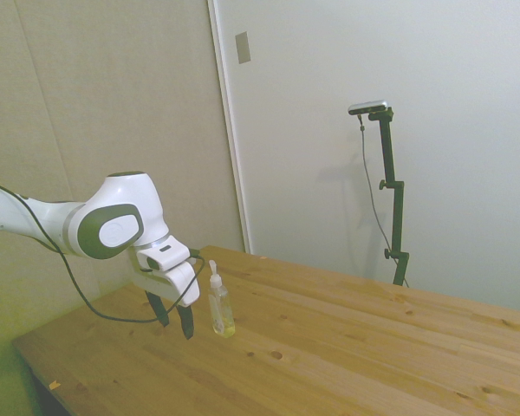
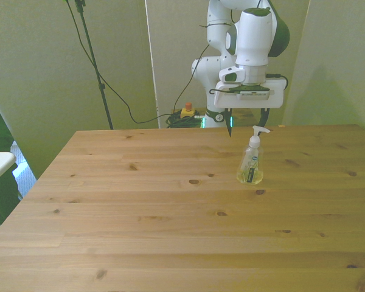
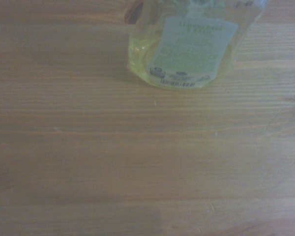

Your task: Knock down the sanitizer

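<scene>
The sanitizer (image 1: pixel 219 305) stands upright on the wooden table (image 1: pixel 347 347), yellowish liquid pooled at its base and its white pump on top. The gripper (image 1: pixel 175 319) hangs just beside it, not touching, dark fingers spread apart. In the front view the bottle (image 2: pixel 252 161) sits toward the right, just in front of the gripper (image 2: pixel 247 121).

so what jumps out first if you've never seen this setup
The white arm, its open gripper hanging low over the wooden table, right beside the sanitizer. That small bottle stands upright and alone on the table, yellowish liquid at its base, nearer the front view's right.
</scene>
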### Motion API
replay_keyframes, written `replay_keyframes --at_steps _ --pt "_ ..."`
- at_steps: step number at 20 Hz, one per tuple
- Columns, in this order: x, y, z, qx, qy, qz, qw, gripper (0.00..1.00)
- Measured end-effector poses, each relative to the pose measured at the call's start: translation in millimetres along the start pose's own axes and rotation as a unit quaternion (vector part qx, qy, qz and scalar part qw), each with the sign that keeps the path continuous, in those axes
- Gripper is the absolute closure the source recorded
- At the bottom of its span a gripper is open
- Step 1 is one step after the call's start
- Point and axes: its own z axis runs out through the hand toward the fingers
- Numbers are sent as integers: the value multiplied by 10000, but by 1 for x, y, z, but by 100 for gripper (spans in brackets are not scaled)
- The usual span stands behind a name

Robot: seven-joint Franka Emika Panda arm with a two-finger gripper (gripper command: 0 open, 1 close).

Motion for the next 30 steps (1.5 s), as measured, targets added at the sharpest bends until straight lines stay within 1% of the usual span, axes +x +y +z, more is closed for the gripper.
replay_keyframes --at_steps 7,13,22,26,30 --pt "21 -21 -7 -124 85 148 9998 100" --pt "37 -41 0 -234 38 198 9995 100" --pt "51 -58 11 -374 43 275 9989 100" --pt "62 -66 10 -386 31 301 9988 100" --pt "76 -85 8 -414 29 299 9987 100"
